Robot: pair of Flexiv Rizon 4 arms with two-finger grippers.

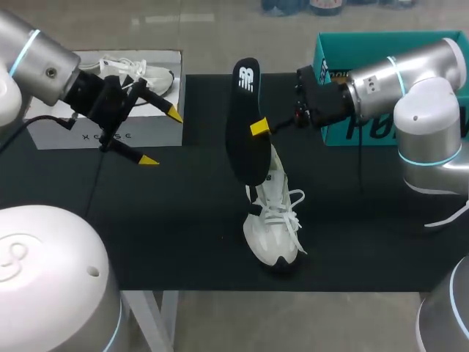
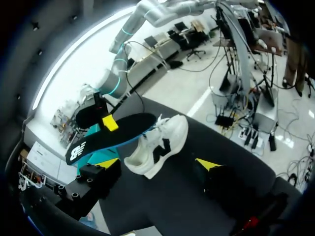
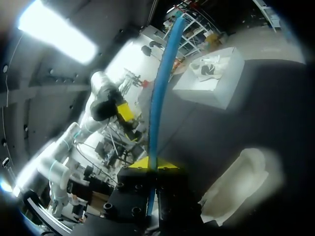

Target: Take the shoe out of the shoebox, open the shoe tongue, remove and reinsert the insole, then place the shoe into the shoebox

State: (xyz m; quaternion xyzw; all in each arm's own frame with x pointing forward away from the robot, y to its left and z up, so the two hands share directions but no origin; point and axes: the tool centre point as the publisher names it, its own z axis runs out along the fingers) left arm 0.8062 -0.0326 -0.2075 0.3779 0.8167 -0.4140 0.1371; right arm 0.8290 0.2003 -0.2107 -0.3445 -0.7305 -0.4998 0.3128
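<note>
My right gripper point(image 1: 258, 127) is shut on a black insole point(image 1: 245, 121), which it holds roughly flat above the mat. The insole's near end hangs just over the heel of a white shoe point(image 1: 272, 220). The shoe rests on the black mat with its toe toward the near edge and its laces loose. In the right wrist view the insole point(image 3: 160, 98) runs edge-on out from between the yellow tips point(image 3: 156, 163), with the shoe point(image 3: 241, 182) beside it. My left gripper point(image 1: 160, 137) hangs open and empty by the white shoebox point(image 1: 110, 128), well left of the shoe point(image 2: 157, 147) and insole point(image 2: 113, 135).
The white shoebox holds another white shoe point(image 1: 143, 73) at the back left. A teal box point(image 1: 370, 128) stands at the back right, behind my right arm. Bare black mat point(image 1: 183, 220) lies left of and in front of the shoe.
</note>
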